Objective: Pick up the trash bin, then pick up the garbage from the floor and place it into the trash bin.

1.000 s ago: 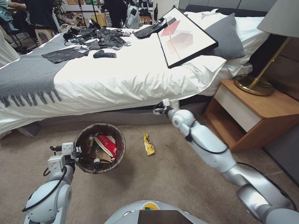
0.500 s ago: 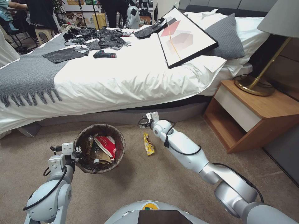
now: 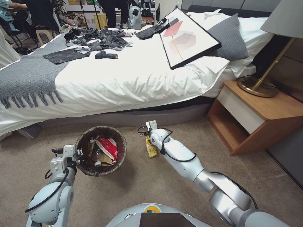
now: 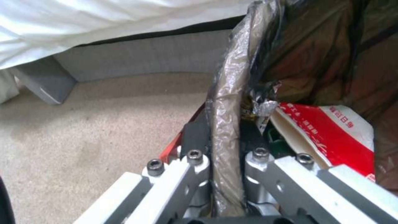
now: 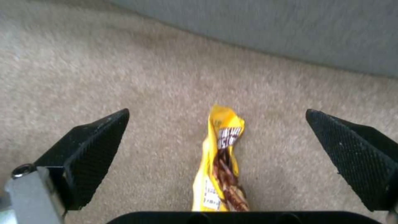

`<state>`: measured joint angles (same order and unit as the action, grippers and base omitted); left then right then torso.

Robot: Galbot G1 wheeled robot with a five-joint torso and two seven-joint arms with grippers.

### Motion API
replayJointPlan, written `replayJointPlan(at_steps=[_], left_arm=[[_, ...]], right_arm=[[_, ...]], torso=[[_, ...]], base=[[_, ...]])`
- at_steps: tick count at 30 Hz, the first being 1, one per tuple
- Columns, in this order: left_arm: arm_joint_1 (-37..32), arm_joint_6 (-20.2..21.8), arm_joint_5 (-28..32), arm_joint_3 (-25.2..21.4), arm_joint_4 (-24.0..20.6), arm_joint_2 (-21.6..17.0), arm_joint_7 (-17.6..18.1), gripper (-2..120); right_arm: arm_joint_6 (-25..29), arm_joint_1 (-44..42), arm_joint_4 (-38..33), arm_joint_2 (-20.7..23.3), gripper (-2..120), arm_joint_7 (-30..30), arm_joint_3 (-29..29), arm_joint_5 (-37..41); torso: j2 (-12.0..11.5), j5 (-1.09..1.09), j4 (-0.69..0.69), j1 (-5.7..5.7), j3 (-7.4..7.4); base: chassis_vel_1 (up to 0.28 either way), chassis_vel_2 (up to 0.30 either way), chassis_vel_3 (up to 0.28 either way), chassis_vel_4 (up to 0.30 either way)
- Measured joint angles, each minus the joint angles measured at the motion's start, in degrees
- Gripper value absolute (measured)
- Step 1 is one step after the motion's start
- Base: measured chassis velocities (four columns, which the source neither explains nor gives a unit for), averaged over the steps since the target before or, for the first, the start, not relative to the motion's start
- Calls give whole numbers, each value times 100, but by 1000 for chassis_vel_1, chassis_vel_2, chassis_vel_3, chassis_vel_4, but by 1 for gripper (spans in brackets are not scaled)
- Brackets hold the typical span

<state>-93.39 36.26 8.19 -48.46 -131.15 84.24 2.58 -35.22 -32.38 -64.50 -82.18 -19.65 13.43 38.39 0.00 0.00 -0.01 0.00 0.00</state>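
Observation:
The trash bin (image 3: 121, 148), round and lined with a dark bag, stands on the carpet in front of the bed. It holds a red-white wrapper (image 3: 108, 147), a bottle and brown paper. My left gripper (image 3: 77, 154) is shut on the bin's near-left rim. In the left wrist view the bag-covered rim (image 4: 226, 124) is pinched in the left gripper (image 4: 226, 157). One piece of garbage, a yellow snack wrapper (image 3: 151, 149), lies on the floor right of the bin. My right gripper (image 3: 143, 132) hovers low over its far end, open. The wrapper (image 5: 222, 155) lies between the spread black fingers (image 5: 95, 146).
The bed (image 3: 126, 82) runs across the back, its grey base (image 3: 132, 118) just beyond the wrapper. A wooden nightstand (image 3: 268, 110) with a brass lamp (image 3: 257, 86) stands at the right. A framed picture (image 3: 186, 37) and black bags lie on the bed. Open carpet (image 3: 151, 186) surrounds the bin.
My right arm has swung down and left from the bed's edge until its open gripper is over the yellow wrapper. The left arm and the bin have stayed put.

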Motion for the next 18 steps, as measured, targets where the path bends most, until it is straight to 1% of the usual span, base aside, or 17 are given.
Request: replayJointPlan(at_steps=[2, 3, 6, 7, 9, 11, 13, 14, 16, 17, 18], left_arm=[[14, -4, 0, 6, 20, 2, 0, 4], [14, -4, 0, 6, 20, 2, 0, 4], [20, -4, 0, 13, 21, 2, -2, 4], [20, -4, 0, 13, 21, 2, -2, 4], [6, -4, 4, 0, 21, -9, -6, 4], [1, -5, 7, -8, 21, -13, -5, 4], [2, -10, 7, -9, 33, -11, -5, 4], [2, -10, 7, -9, 33, -11, -5, 4], [19, -11, -1, 20, 46, 0, -5, 4], [19, -11, -1, 20, 46, 0, -5, 4], [32, -11, -12, 39, 51, 4, -6, 4]], right_arm=[[77, -31, 269, -109, 100, 123, -65, -157], [77, -31, 269, -109, 100, 123, -65, -157], [204, -42, 739, -263, 100, 336, -193, -432], [204, -42, 739, -263, 100, 336, -193, -432], [356, -43, 1064, -335, 100, 528, -285, -610], [395, -43, 1170, -351, 100, 584, -317, -651], [566, -43, 1490, -419, 100, 737, -402, -798], [566, -43, 1490, -419, 100, 737, -402, -798], [767, -43, 1773, -488, 100, 855, -443, -928], [767, -43, 1773, -488, 100, 855, -443, -928], [891, -42, 1897, -519, 100, 908, -451, -974]], torso=[[0, 0, 1, 0, 0], [0, 0, 1, 0, 0], [0, 0, 1, 0, 0], [0, 0, 1, 0, 0], [0, 0, 1, 0, 0], [0, 0, 1, 0, 0], [0, 0, 0, 0, 0], [0, 0, 0, 0, 0], [0, 0, 1, 0, 0], [0, 0, 1, 0, 0], [0, 0, 1, 0, 0]], base=[[0, 0, 0, 0], [0, 0, 0, 0], [0, 0, 0, 0], [0, 0, 0, 0], [0, 0, 0, 0], [0, 0, 0, 0], [0, 0, 0, 0], [0, 0, 0, 0], [0, 0, 0, 0], [0, 0, 0, 0], [0, 0, 0, 0]])
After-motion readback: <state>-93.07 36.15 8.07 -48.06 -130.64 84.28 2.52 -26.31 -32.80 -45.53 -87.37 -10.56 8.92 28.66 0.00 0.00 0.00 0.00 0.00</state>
